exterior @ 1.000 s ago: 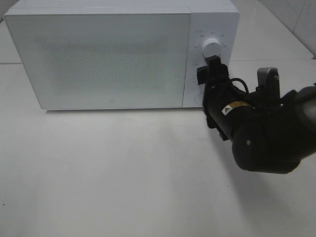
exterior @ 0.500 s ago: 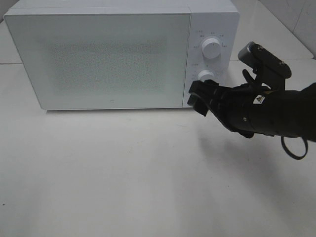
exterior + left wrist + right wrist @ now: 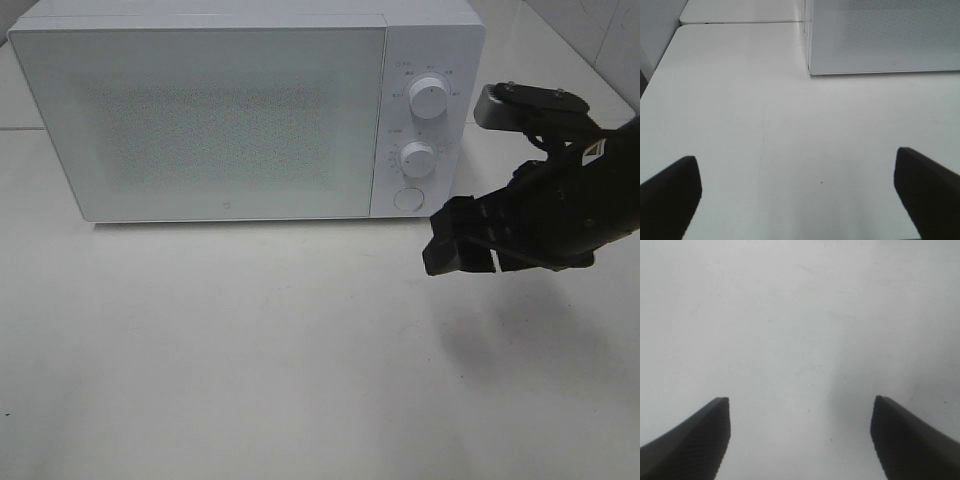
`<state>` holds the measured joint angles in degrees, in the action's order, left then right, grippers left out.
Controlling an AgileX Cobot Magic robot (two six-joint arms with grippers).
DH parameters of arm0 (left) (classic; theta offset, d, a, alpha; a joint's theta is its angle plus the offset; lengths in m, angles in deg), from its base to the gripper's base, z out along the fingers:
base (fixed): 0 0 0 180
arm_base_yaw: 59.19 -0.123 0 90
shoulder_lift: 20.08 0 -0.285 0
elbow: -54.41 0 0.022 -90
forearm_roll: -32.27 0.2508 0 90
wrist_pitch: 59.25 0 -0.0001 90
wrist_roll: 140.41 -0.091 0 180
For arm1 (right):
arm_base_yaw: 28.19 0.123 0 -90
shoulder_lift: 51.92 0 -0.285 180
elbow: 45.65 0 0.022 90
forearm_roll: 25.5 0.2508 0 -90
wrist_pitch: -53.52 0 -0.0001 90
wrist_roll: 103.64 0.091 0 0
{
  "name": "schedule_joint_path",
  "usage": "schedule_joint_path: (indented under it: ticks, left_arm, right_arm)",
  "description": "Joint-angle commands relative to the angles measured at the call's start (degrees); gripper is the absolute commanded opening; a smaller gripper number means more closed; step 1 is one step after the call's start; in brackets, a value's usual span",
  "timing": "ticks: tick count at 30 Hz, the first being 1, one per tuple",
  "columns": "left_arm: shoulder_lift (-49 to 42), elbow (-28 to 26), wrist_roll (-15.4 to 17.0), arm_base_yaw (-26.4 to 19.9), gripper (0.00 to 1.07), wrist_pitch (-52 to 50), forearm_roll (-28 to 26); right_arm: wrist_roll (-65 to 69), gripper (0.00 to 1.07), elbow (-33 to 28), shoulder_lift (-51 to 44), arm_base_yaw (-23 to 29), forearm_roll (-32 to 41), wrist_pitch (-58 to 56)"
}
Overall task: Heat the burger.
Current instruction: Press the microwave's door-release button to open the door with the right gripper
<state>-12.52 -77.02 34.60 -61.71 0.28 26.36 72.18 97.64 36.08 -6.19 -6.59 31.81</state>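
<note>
Burger out of sight, perhaps behind shut microwave door [image 3: 200, 120]; cannot tell. Right gripper [image 3: 462, 262] fingers apart, empty, near the dials [image 3: 428, 98]; left gripper [image 3: 795, 155] fingers apart, empty. Heating likely set, retrieval left

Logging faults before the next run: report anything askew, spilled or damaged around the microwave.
Nothing stands out. The microwave sits upright with its door shut, both knobs in place, and the table shows no spill. The right gripper hangs open and empty above it.
</note>
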Motion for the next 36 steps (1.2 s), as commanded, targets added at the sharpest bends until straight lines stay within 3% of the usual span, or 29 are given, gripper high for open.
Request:
schedule_joint_path:
  ticks: [1, 5, 15, 25, 33, 36]
  left_arm:
    - [-0.74, 0.11, 0.06, -0.29, 1.01, -0.57, -0.11]
    - [-0.74, 0.11, 0.06, -0.29, 1.01, -0.57, -0.11]
    - [-0.74, 0.11, 0.06, -0.29, 1.01, -0.57, -0.11]
    - [-0.74, 0.11, 0.06, -0.29, 1.01, -0.57, -0.11]
    - [-0.74, 0.11, 0.06, -0.29, 1.01, -0.57, -0.11]
    - [-0.74, 0.11, 0.06, -0.29, 1.01, -0.57, -0.11]
  right_arm:
    - [4.76, 0.76, 2.52, -4.41, -0.34, -9.63, -9.80]
    - [7.33, 0.76, 4.01, -10.49, -0.29, -14.32, -17.25]
    - [7.16, 0.76, 4.18, -28.82, -0.29, -15.30, -31.97]
    - [7.45, 0.76, 4.13, -48.24, -0.46, -18.91, -38.85]
    - [6.42, 0.76, -2.01, -68.98, -9.40, -20.45, -39.19]
    - [6.42, 0.76, -2.92, -70.82, -9.91, -20.68, -39.19]
